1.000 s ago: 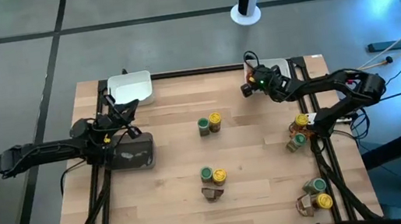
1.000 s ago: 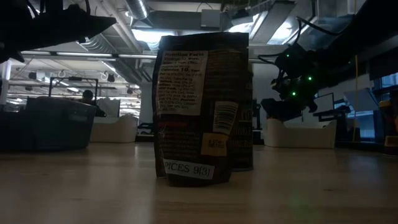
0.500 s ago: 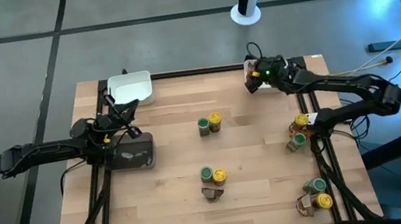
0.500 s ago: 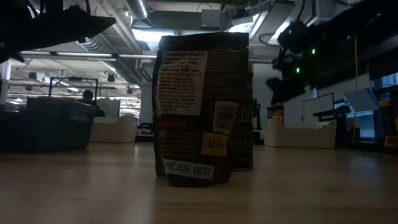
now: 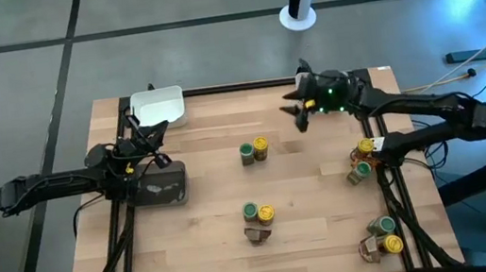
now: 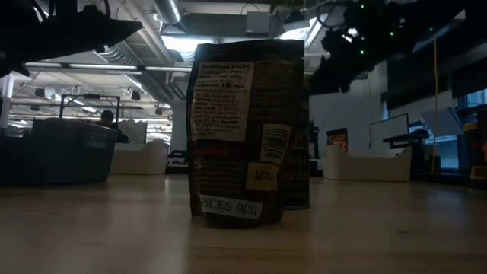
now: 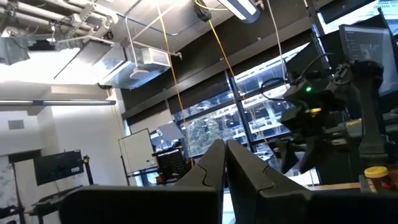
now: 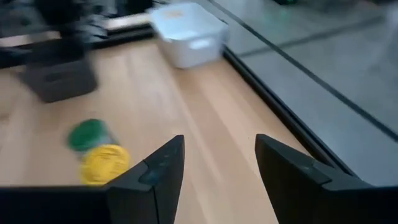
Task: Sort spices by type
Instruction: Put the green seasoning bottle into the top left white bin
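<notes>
My right gripper (image 5: 296,109) hangs open in the air over the far right part of the table, fingers pointing toward the table's left; its wrist view (image 8: 217,180) looks over a green-lidded jar (image 8: 87,134) and a yellow-lidded jar (image 8: 104,163). That pair stands mid-table, green (image 5: 246,152) beside yellow (image 5: 262,146). A second pair (image 5: 258,214) stands nearer, with a brown packet (image 5: 257,235) that fills the low view (image 6: 247,129). Two more groups of jars and packets (image 5: 361,159) (image 5: 383,237) stand at the right edge. My left gripper (image 5: 153,141) waits shut (image 7: 225,163) over the dark tray (image 5: 160,186).
A white tray (image 5: 158,108) sits at the far left corner, also seen in the right wrist view (image 8: 186,31) to the right of the dark tray (image 8: 59,78). Bare wood lies between the jar groups. Black rails run along the table's left, right and far edges.
My right gripper has risen from low by the far right corner to well above the table. It has swung a little toward the table's middle, and its fingers now point toward the table's left. The jars, the packets and my left arm have stayed put.
</notes>
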Controlling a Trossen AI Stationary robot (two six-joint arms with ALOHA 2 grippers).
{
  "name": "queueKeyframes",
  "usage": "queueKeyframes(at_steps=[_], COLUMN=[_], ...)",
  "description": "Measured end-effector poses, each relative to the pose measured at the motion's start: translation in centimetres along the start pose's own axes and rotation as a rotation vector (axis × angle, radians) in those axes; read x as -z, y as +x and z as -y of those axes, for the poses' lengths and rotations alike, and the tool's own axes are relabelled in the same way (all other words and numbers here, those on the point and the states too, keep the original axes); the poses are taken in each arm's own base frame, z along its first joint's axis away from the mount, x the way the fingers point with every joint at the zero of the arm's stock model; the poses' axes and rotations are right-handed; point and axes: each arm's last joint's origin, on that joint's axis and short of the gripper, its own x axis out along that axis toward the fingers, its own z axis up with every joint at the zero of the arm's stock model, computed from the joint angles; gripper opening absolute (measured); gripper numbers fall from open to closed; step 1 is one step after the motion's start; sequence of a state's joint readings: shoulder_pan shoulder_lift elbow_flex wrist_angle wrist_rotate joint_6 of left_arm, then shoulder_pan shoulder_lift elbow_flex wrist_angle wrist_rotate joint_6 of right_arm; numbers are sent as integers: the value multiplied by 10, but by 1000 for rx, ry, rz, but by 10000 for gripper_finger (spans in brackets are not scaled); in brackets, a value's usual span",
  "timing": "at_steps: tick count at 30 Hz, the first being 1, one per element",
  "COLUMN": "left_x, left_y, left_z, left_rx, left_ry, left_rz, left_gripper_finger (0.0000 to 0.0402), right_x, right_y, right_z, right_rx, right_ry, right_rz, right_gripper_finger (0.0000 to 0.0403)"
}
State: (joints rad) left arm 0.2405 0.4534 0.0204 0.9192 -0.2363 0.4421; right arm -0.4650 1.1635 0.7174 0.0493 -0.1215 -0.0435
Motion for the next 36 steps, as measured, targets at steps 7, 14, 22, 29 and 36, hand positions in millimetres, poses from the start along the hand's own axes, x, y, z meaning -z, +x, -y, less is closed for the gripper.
queueKeyframes(at_steps=[7, 14, 22, 29, 36], left_x=[1, 2, -1, 6, 5], left_y=[0, 0, 29, 80, 128], left_z=[0, 1, 9, 26, 43], left_rx=[3, 13, 123, 180, 232], left_ry=[-49, -91, -159, -215, -218], left_rz=[-6, -21, -223, -469, -664], left_gripper_finger=[5, 12, 143, 252, 284], right_x=[-6, -4, 1, -4, -15], right_y=[4, 5, 20, 26, 24], right_z=[-24, -27, -27, -26, -25], right_rx=[-41, -53, -52, -35, 19], right_ry=[-58, -61, -116, -247, -370], right_rz=[60, 43, 40, 120, 229], right_gripper_finger=[198, 198, 198, 198, 198])
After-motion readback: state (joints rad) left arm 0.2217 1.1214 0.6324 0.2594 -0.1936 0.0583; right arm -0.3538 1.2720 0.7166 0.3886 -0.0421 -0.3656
